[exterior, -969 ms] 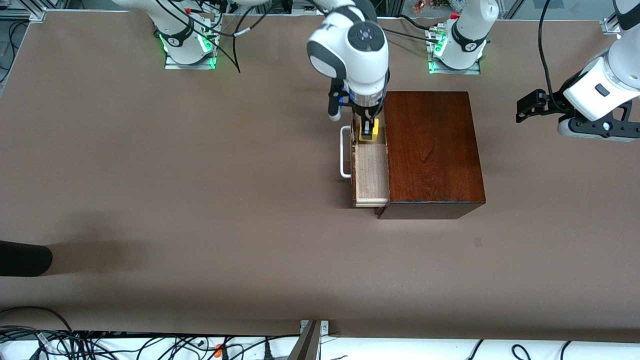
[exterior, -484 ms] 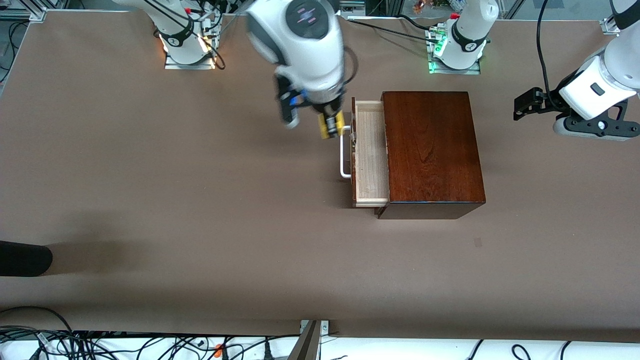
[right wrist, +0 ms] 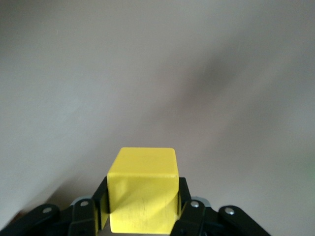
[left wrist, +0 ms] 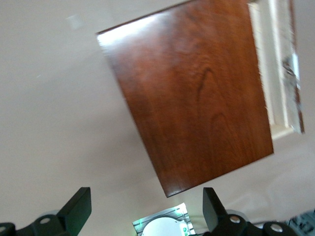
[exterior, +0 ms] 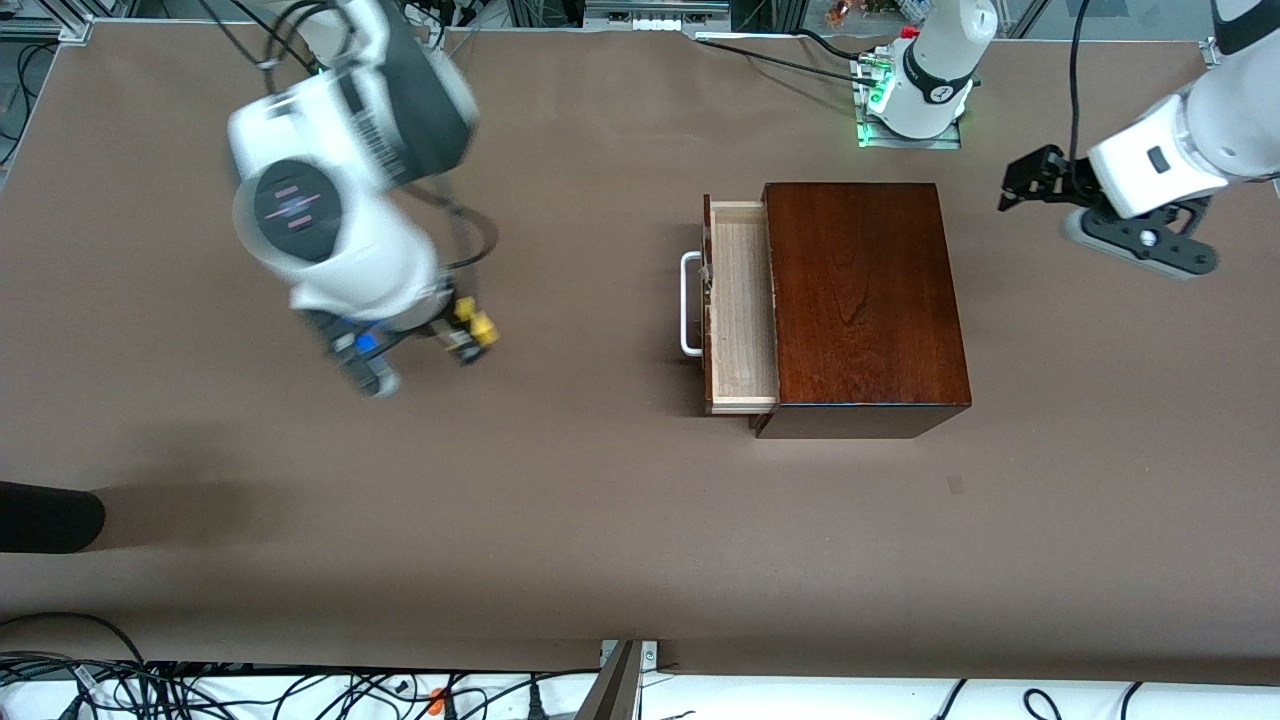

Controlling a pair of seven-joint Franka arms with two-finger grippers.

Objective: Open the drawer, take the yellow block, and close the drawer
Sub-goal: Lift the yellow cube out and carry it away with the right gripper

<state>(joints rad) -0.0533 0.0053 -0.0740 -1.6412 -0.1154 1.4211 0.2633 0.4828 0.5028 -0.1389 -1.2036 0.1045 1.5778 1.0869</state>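
Observation:
The dark reddish-brown wooden box [exterior: 862, 300] stands toward the left arm's end of the table. Its drawer [exterior: 741, 305] is pulled partly out, showing a pale, bare interior and the white bar handle [exterior: 687, 305]. My right gripper [exterior: 470, 335] is shut on the yellow block [exterior: 478, 326] and holds it up over bare table toward the right arm's end. In the right wrist view the block [right wrist: 142, 189] sits squarely between the fingers. My left gripper [exterior: 1025, 180] is open and empty, in the air beside the box; its wrist view shows the box top [left wrist: 192, 98] and drawer [left wrist: 275, 69].
A dark object [exterior: 45, 517] lies at the table's edge at the right arm's end, nearer the front camera. Cables [exterior: 200, 690] hang below the table's near edge. The two arm bases [exterior: 915, 90] stand along the table edge farthest from the front camera.
My right gripper lifted the yellow block out of the drawer and carried it away toward the right arm's end of the table. The left gripper drifted slightly. The drawer stayed open.

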